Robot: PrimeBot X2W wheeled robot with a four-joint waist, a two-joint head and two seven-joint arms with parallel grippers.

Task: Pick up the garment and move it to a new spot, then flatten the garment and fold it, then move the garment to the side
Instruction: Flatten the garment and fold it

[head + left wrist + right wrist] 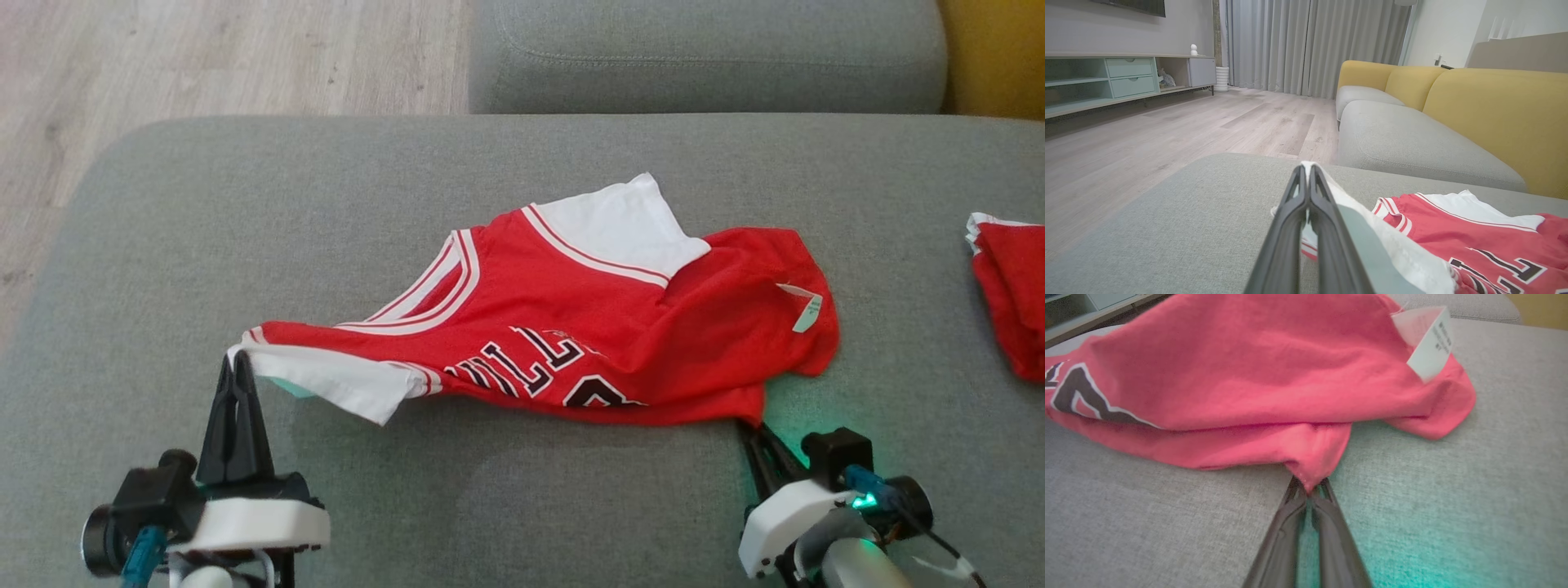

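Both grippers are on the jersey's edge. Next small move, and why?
Probably raise both grippers slightly and draw them apart: the left gripper pinches the white corner, the right gripper grips the red hem, and the jersey lies crumpled.

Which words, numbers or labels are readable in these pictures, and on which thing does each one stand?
"ULL": black white-edged letters on the red short-sleeved basketball jersey, word cut off by folds.
The black number beneath them: mostly hidden, unreadable.
The white care label at the jersey's edge: print too blurred to read.
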